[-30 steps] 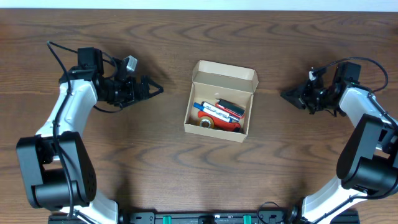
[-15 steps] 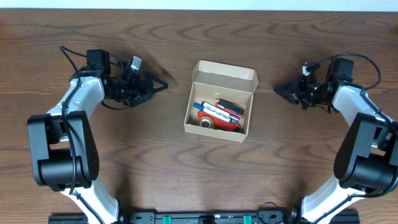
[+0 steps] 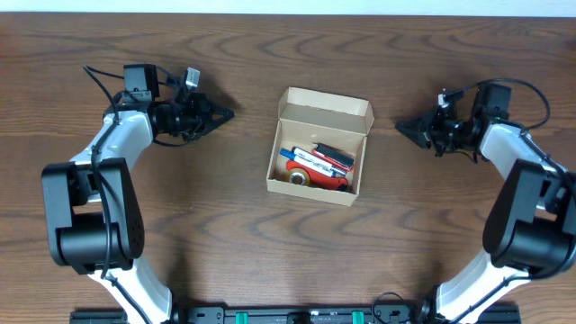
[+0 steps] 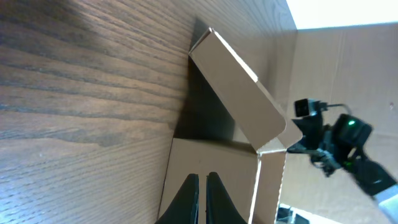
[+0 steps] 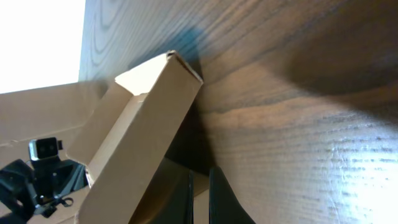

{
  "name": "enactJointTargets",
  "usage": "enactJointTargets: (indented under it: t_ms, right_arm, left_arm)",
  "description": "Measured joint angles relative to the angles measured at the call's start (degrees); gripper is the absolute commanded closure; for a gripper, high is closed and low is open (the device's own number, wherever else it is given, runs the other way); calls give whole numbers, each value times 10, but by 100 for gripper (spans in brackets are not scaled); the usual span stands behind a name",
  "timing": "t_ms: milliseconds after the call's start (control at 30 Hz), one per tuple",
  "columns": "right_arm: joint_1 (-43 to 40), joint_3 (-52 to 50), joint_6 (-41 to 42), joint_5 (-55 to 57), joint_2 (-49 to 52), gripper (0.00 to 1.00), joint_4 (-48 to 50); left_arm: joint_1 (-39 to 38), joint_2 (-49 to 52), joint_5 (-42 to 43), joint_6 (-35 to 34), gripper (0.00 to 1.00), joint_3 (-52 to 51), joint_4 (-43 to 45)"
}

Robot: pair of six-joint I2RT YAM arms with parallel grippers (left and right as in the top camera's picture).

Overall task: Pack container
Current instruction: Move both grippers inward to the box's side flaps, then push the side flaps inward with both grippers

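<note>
The container (image 3: 312, 192), a small tan cardboard box, sits in the middle of the table with its flap lid (image 3: 326, 108) standing open at the far side. Inside lie markers (image 3: 315, 160) and a roll of tape (image 3: 298, 178). My left gripper (image 3: 229, 114) is shut and empty, pointing at the box from its left, a short way off. In the left wrist view the gripper (image 4: 203, 186) faces the container's side wall (image 4: 217, 158). My right gripper (image 3: 402, 128) is shut and empty, a little right of the box. In the right wrist view the gripper (image 5: 200, 186) points at the raised flap (image 5: 137, 143).
Dark wood table (image 3: 207, 216) all around the box. The opposite arm (image 4: 336, 143) shows beyond the box in the left wrist view. Cables loop off both wrists near the table's far side.
My left gripper has closed from wide open and its tip has drifted slightly toward the far side. My right gripper moved a little left toward the box, and is still moving.
</note>
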Motion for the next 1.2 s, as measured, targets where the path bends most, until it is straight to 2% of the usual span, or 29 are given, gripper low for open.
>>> enactJointTargets:
  t_ms: [333, 700, 933, 1200]
  right_arm:
    - [33, 0, 58, -67, 96, 99, 100]
    - [56, -1, 82, -83, 99, 99, 127]
    - [61, -1, 87, -86, 99, 99, 147]
    - [88, -1, 92, -99, 99, 99, 201]
  left_arm:
    - [-35, 48, 0, -81, 94, 0, 50]
    - [-64, 72, 6, -147, 94, 0, 149]
    - [-76, 122, 34, -197, 94, 0, 221]
    - [-100, 139, 51, -220, 94, 2, 238]
